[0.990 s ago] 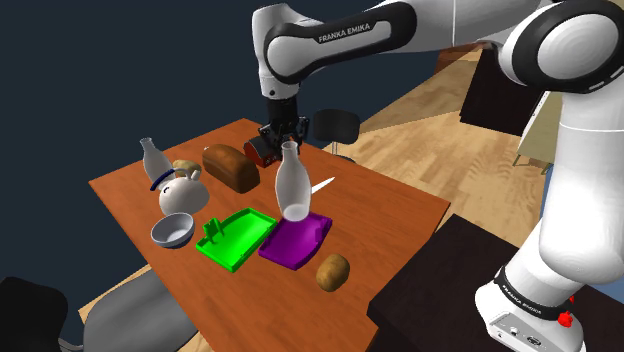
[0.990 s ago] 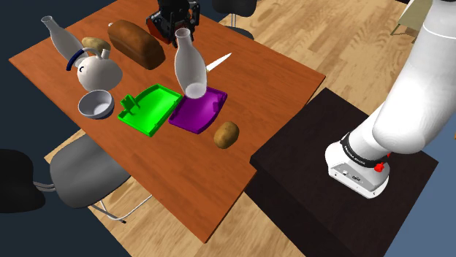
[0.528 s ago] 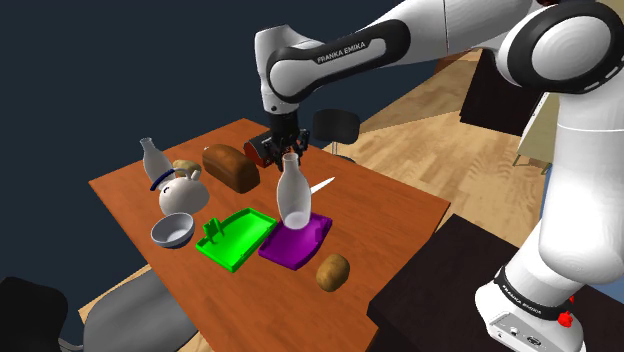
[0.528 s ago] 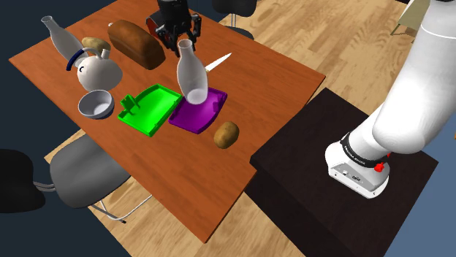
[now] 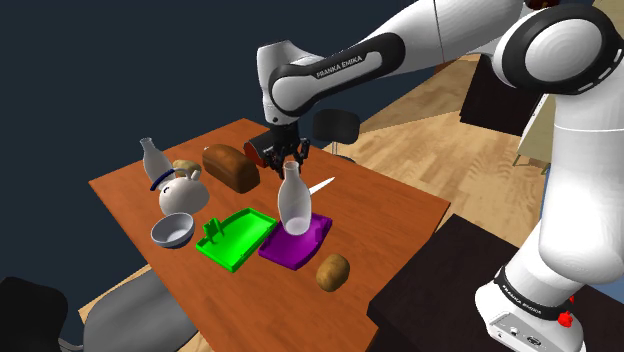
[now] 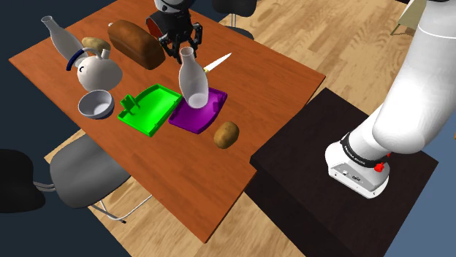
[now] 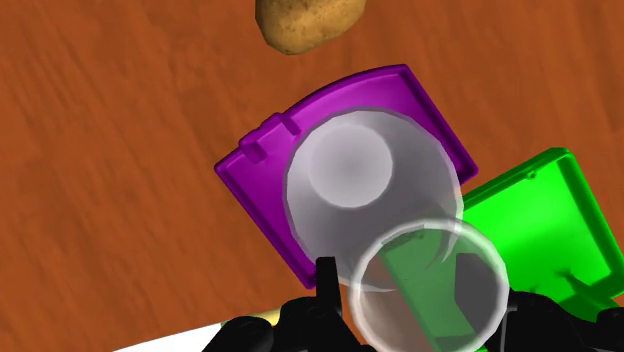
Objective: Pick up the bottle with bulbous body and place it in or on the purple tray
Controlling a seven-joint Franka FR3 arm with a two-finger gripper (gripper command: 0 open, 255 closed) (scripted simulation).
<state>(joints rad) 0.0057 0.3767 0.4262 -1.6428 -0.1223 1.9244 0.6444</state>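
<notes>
A clear glass bottle with a bulbous body [image 5: 293, 203] [image 6: 193, 83] [image 7: 370, 190] stands upright over the far end of the purple tray [image 5: 302, 246] [image 6: 196, 115] [image 7: 258, 176]. Its base is at the tray's surface; whether it touches I cannot tell. My black gripper [image 5: 289, 163] [image 6: 183, 51] [image 7: 400, 285] comes down from above and is shut on the bottle's neck just under the mouth. In the wrist view the fingers [image 7: 325, 275] clasp the neck, and the tray shows through the glass.
A green tray [image 5: 236, 240] [image 6: 150, 108] lies beside the purple one. A potato [image 5: 333, 271] [image 7: 308, 22] sits near the table's front edge. A bread loaf [image 5: 230, 166], knife [image 5: 322, 185], white bowl [image 5: 172, 231], round jug [image 5: 180, 192] and second bottle [image 5: 152, 160] stand farther off.
The gripper has come down with the bottle, and the bottle's base has dropped from above the purple tray to its surface. The grip has not altered.
</notes>
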